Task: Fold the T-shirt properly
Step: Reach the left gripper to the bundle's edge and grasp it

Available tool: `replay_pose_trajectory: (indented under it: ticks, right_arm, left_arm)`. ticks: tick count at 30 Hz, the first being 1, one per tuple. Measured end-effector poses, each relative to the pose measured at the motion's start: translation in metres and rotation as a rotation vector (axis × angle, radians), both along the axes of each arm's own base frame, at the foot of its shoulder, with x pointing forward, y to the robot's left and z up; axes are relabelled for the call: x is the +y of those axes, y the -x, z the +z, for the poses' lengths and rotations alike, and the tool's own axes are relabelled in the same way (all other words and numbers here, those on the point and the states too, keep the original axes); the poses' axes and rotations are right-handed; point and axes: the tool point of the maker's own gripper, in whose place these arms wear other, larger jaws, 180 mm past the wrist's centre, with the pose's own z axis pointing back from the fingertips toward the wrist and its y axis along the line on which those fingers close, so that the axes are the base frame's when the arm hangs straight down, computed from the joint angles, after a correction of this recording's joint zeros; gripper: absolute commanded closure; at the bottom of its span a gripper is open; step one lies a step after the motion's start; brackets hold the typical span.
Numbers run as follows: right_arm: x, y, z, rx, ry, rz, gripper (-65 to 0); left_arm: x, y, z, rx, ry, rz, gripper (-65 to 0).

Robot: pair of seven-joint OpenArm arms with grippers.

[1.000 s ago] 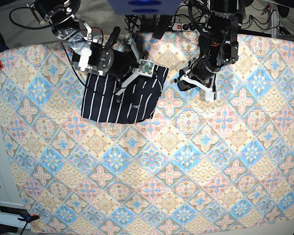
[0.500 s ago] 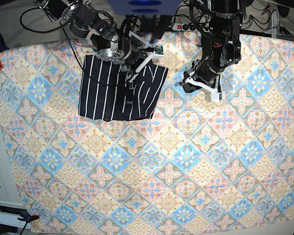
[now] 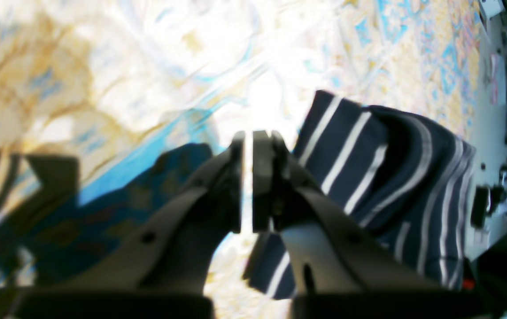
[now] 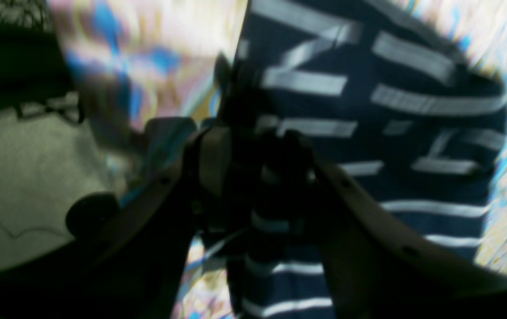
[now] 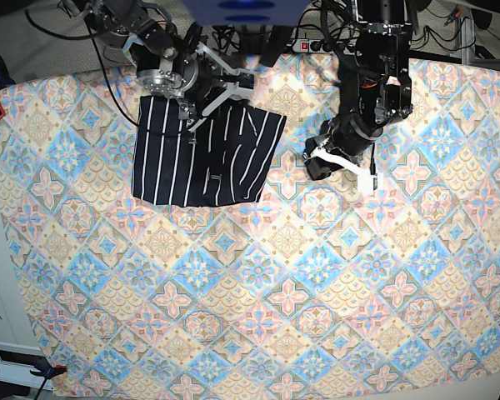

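In the base view the T-shirt (image 5: 202, 154) lies folded on the patterned tablecloth (image 5: 258, 283) at about eleven o'clock from the table's middle, a dark striped block with its stripes running mostly up and down. The right gripper (image 5: 202, 110) hangs over the shirt's top edge at twelve o'clock of the cloth, its white fingers splayed downward onto the fabric; how wide they stand cannot be told from here. The left gripper (image 5: 318, 158) sits at three o'clock of the shirt, near it but apart, low over the bare tablecloth.

The left wrist view shows its own gripper (image 3: 248, 182) with both jaws drawn almost together, only a thin bright slit between them and nothing held. The T-shirt (image 3: 395, 177) rests at three o'clock of the fingertips, its folded edge rounded and bulging.

The right wrist view is blurred. The right gripper (image 4: 253, 173) is over the T-shirt (image 4: 390, 133), which fills the frame from twelve to four o'clock. Its jaws look parted, with dark striped cloth seen between them; whether they pinch that cloth I cannot tell
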Motion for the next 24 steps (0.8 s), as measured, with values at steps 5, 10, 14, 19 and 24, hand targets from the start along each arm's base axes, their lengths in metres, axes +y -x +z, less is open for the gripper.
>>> replay_pose_trajectory:
  ticks: [5, 10, 14, 19, 24]
  right_arm:
    - [-0.03, -0.013, 0.005, -0.021, -0.088, -0.153, -19.4]
    - [-0.062, -0.017, 0.006, -0.034, -0.102, -0.242, -19.4]
    - [-0.075, -0.024, 0.009, -0.054, -0.105, -0.284, -19.4]
    - [-0.089, -0.029, 0.01, -0.069, -0.083, -0.315, -19.3]
    - [-0.089, -0.038, 0.015, -0.089, -0.112, -0.37, -19.3]
  left_arm:
    - [-0.056, -0.01, 0.029, -0.078, -0.002, -0.221, -19.7]
    - [-0.081, -0.021, 0.026, -0.066, -0.011, -0.325, -23.9]
    - [-0.096, -0.022, 0.017, -0.038, -0.025, -0.391, -24.2]
    - [-0.107, -0.025, 0.0, 0.006, -0.05, -0.443, -24.2]
    - [-0.116, -0.024, -0.008, 0.034, -0.047, -0.462, -24.2]
